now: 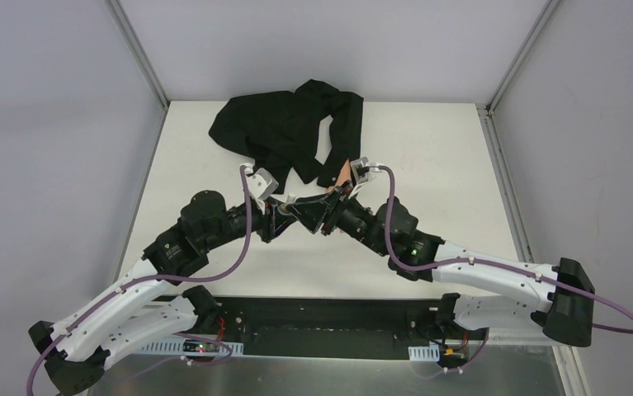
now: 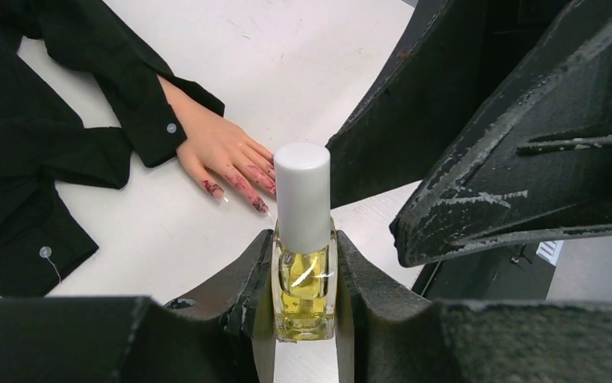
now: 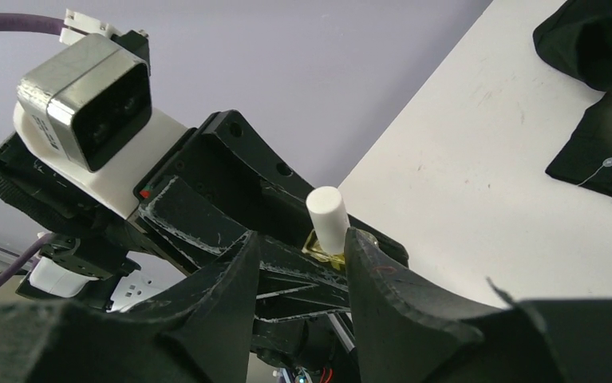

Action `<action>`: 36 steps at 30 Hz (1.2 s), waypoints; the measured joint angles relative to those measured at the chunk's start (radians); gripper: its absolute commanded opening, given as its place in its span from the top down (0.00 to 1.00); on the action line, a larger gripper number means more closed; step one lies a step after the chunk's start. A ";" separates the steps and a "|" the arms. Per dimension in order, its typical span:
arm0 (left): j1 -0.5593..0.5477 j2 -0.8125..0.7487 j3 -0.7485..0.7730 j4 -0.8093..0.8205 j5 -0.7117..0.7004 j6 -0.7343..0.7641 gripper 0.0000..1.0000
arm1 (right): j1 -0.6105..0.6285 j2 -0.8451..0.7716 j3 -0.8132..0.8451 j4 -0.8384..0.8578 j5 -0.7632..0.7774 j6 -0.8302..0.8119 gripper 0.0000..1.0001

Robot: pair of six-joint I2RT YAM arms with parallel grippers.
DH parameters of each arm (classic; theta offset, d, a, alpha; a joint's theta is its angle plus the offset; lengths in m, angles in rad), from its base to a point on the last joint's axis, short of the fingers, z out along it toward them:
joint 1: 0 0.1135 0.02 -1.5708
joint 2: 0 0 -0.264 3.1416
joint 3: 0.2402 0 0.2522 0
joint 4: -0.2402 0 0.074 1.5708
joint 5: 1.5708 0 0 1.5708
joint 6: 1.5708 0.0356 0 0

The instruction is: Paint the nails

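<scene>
The nails [image 2: 259, 204], long, pale-tipped and smeared with dark red, sit on a stiff-looking mannequin hand [image 2: 215, 144] flat on the counter [image 2: 286, 64]; they likely need only light brush contact. The left end effector [image 2: 303, 249] clamps the polish bottle [image 2: 303, 287]; the right end effector [image 3: 302, 239], part open, straddles its white cap [image 3: 325, 217], the sensible hold.

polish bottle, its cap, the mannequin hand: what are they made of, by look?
polish bottle: clear glass by the look, glossy highlights, yellowish liquid showing through. cap: matte white, probably plastic. mannequin hand: pale skin-toned, smooth, dull; rubber or plastic, cannot tell which.
</scene>
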 measured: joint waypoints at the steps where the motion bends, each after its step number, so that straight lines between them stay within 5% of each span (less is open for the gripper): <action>1: 0.000 0.001 0.000 0.000 0.000 -0.001 1.00 | 0.003 0.005 0.004 0.000 0.003 -0.002 0.56; 36: -0.001 0.035 0.000 -0.014 0.056 -0.010 1.00 | 0.005 0.074 0.068 -0.068 0.044 -0.030 0.65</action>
